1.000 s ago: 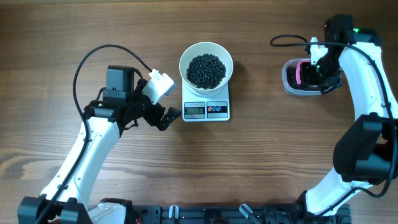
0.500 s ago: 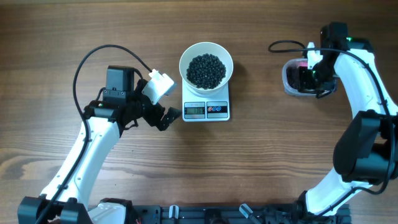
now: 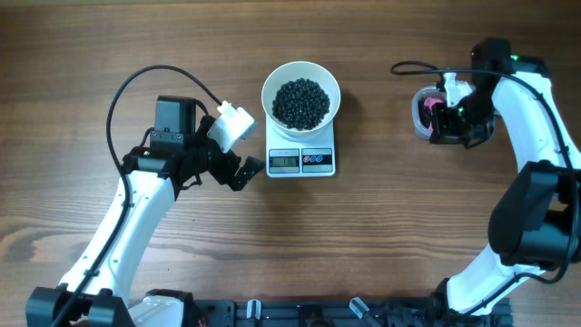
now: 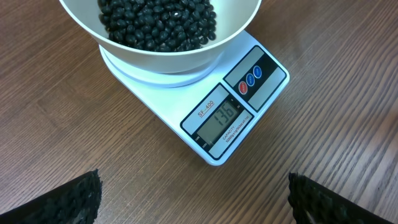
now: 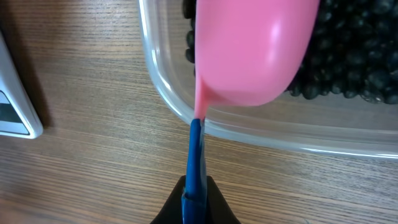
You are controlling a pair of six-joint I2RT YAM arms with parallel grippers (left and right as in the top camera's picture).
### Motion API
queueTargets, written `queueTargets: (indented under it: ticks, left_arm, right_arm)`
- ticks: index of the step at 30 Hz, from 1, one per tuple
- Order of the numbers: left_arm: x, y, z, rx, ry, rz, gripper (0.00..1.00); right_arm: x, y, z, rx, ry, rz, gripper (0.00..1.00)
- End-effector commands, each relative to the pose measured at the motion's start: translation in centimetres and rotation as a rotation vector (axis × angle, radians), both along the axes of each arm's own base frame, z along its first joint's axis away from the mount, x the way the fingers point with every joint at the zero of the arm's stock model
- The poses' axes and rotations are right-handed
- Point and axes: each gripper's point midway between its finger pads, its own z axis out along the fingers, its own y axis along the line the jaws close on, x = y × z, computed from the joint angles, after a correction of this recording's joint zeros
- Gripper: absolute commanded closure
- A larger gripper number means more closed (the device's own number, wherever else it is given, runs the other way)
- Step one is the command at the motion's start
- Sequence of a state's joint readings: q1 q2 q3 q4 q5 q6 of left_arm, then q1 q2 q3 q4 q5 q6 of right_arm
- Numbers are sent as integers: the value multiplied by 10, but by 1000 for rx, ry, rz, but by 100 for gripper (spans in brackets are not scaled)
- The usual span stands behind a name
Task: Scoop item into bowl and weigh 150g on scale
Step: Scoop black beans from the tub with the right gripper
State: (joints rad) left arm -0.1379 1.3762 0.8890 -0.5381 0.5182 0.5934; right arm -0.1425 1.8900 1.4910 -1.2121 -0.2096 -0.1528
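Above the wooden table (image 3: 381, 227), the left gripper (image 3: 245, 170) hovers wide open and empty beside the scale (image 3: 301, 159), only its fingertips (image 4: 74, 199) showing in the wrist view's corners. The white bowl (image 3: 267, 91), its far rim cut off up close, sits on the scale holding the black beans (image 3: 301, 102); the display (image 4: 219, 118) reads 136. Over the clear tub (image 5: 261, 134), half masked from above, the right gripper (image 5: 195, 202) clamps the pink scoop (image 5: 249, 50) by its blue handle (image 5: 194, 155); the scoop's hollow faces away, contents unseen

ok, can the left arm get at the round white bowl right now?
Probably yes: the left tool is open and empty just beside the white rectangular scale, and nothing stands between it and the round white bowl on top.
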Motion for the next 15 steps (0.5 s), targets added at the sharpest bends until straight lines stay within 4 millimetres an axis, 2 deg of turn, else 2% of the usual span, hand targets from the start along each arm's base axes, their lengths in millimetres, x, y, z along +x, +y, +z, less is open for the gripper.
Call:
queueTargets:
  ticks: [1,7,15]
  left_arm:
    - [-2,0,-1,-4,4,-5,0]
    - [-2,0,-1,-4,4,-5,0]
    - [-2,0,-1,-4,4,-5,0]
  right_arm:
    - [-5,4,6,90,-6,-15,96]
    - [4,-11,18,262,-84,-99,96]
    - [6,-38,31,388,-171,-175,96]
